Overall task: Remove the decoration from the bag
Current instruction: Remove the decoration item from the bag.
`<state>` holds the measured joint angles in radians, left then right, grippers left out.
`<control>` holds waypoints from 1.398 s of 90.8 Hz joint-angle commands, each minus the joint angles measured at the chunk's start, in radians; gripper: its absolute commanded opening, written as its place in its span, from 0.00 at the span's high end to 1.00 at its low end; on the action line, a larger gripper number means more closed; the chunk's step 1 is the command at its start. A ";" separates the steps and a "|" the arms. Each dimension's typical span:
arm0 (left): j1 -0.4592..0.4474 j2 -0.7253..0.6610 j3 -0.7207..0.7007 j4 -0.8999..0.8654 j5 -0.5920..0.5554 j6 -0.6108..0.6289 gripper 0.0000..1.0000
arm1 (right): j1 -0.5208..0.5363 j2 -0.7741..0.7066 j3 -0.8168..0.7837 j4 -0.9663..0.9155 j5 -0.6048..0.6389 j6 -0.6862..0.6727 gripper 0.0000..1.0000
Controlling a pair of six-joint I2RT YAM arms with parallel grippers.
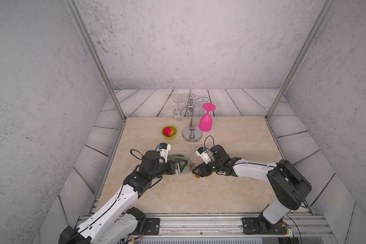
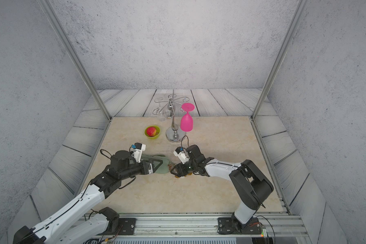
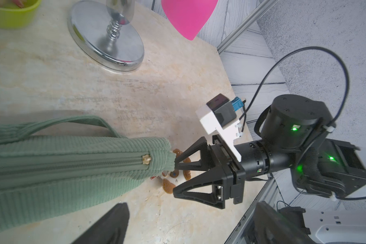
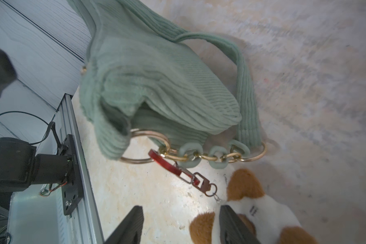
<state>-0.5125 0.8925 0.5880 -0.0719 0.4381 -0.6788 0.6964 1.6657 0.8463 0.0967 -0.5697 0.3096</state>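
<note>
On the beige marbled table, between grey walls, we see the bag under the wide-open left gripper, and the decoration, clipped to the bag's ring, lying ungripped at the half-open right gripper.

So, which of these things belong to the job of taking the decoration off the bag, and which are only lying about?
For the job: the bag, the decoration, its red clasp, the left gripper, the right gripper.

Lying about: the apple in the green bowl, the metal stand, the pink glass hanging upside down on it, the clear glass.
</note>
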 commanded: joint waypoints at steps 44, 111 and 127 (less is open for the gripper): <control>0.002 0.054 -0.014 0.087 0.027 -0.034 0.01 | -0.003 0.126 0.073 0.099 -0.063 0.009 0.40; 0.001 0.087 -0.015 0.131 0.041 -0.047 0.01 | -0.004 0.128 0.018 0.140 -0.123 0.032 0.64; 0.002 0.088 -0.017 0.132 0.052 -0.041 0.01 | -0.005 0.109 -0.004 0.130 -0.135 0.028 0.74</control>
<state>-0.5125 0.9810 0.5842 0.0357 0.4686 -0.7254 0.6952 1.8137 0.8623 0.2367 -0.6773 0.3450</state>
